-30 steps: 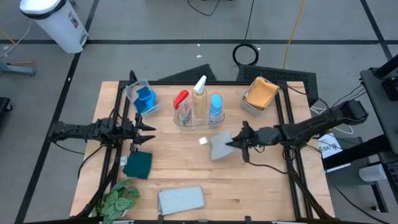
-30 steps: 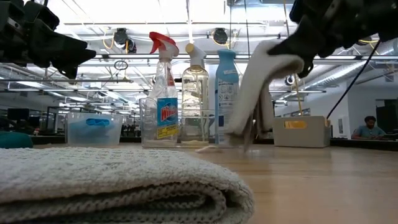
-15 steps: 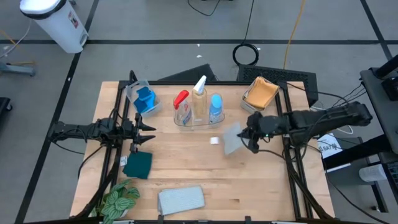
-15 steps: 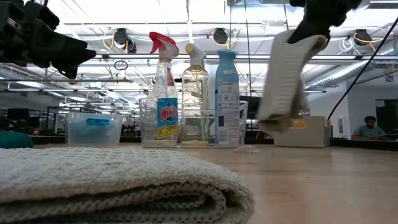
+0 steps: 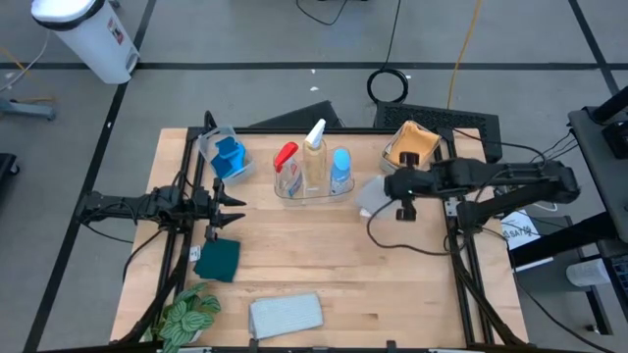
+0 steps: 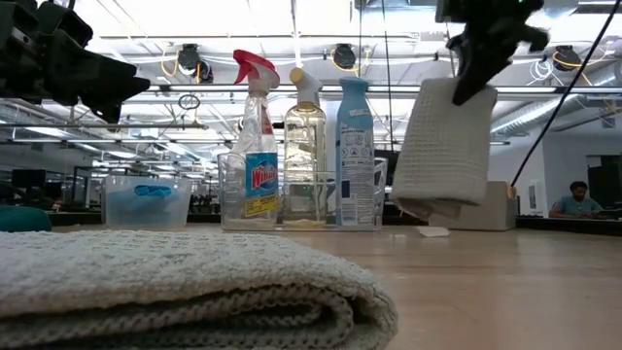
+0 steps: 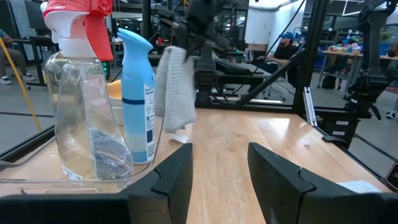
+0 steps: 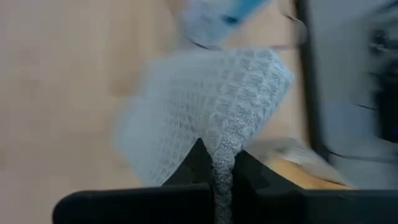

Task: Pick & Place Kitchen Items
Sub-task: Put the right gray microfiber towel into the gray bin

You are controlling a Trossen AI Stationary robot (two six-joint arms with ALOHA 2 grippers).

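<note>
Low view puts one grey folded towel (image 6: pixel 185 282) across the bottom of my frame, nearest the lens. Farther back, at upper right, my right gripper (image 6: pixel 473 70) is clenched on the second grey towel (image 6: pixel 442 146), which hangs clear of the table (image 6: pixel 486 292). Behind, at centre, the three bottles (image 6: pixel 306 146) stand in a clear tub (image 6: pixel 233 190). My left gripper (image 5: pixel 235 204), fingers parted and holding nothing, waits at centre left of the high view.
</note>
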